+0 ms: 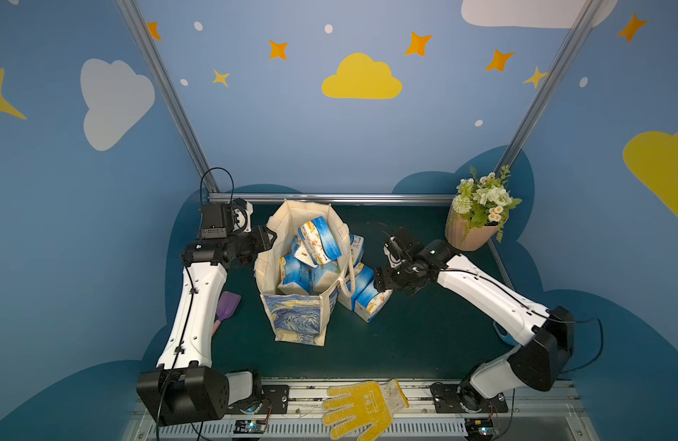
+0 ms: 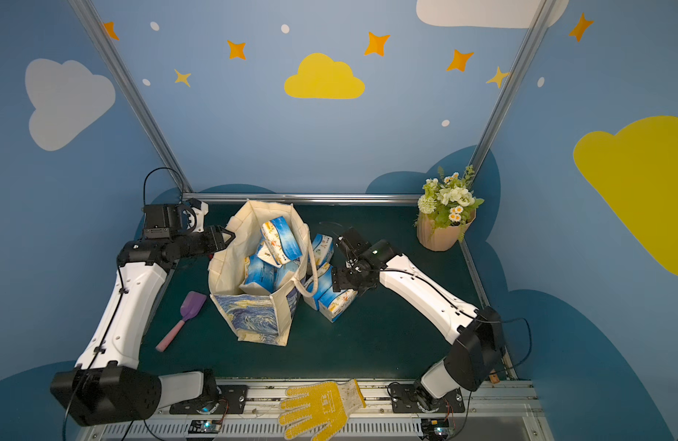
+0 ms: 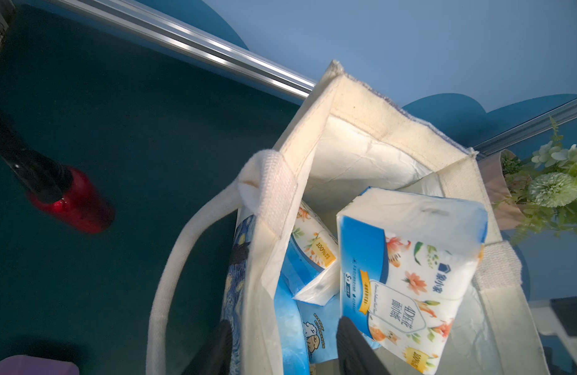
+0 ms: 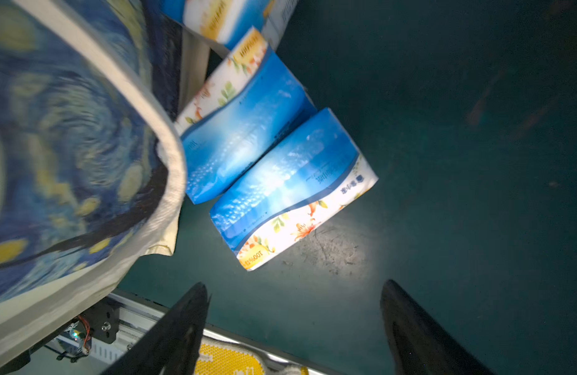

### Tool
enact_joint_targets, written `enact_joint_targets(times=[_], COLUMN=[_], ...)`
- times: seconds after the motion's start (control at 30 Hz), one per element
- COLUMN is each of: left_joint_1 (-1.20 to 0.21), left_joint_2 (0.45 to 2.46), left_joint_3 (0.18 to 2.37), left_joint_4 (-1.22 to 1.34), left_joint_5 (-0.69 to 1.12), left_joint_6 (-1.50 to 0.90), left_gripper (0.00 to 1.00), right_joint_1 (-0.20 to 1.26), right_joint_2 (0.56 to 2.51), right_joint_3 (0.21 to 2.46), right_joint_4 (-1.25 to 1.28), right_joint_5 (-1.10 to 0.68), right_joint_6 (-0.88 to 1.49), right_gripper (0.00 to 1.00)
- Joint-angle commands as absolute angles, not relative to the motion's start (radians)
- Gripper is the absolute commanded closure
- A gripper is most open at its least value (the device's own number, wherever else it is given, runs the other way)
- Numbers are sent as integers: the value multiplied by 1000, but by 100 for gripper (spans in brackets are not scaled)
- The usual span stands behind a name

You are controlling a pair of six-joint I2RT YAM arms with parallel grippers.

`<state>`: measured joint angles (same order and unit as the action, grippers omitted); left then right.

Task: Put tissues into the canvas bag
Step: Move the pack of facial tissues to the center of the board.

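Right wrist view: the right hand (image 4: 295, 284) hangs released, jaws spread wide with nothing between them, above two tissue packs (image 4: 290, 191) that lie side by side on the dark worktop (image 4: 459, 162), touching each other, the farther one against the outside of the canvas bag (image 4: 69, 146). In both top views the bag stands upright mid-worktop with its mouth open and several packs heaped inside; the top pack (image 1: 320, 236) leans tilted, its upper end near the rim. The left hand (image 1: 268, 236) is open astride the bag's rim on its own side, one finger outside the cloth and one inside, as the left wrist view shows. The likely trouble: the wrappers look slick and the packs soft, so a shallow pinch could slide off or merely crease a pack, and closing on one may drag its neighbour, since they touch. A strap handle (image 1: 351, 267) droops down the bag's side just above these packs and could catch a finger. With the heap this high, a pack let go carelessly may perch on the leaning one and tumble out. If the left hand's hold slips, the soft mouth could sag shut.
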<state>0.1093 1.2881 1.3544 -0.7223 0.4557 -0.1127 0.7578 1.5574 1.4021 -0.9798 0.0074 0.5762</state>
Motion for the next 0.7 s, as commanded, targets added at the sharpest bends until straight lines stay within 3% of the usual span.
enact_joint_targets(times=[0.0,0.2,0.67], left_joint_1=[112,113,119], left_joint_2=[1275,1276,1284], left_joint_3=[1362,1355,1351], left_joint_4=[-729,-728,-730], left_joint_5=[464,463,458], left_joint_6=[-117,-110,-93], left_gripper=[96,96,96], right_joint_1=[775,795,820], right_joint_2=[1596,1705,1812], right_joint_3=[1388,1380,1407], right_joint_4=[-924,-845,-1047], right_joint_5=[-54,-68,105], right_joint_6=[674,742,720], right_gripper=[15,14,12])
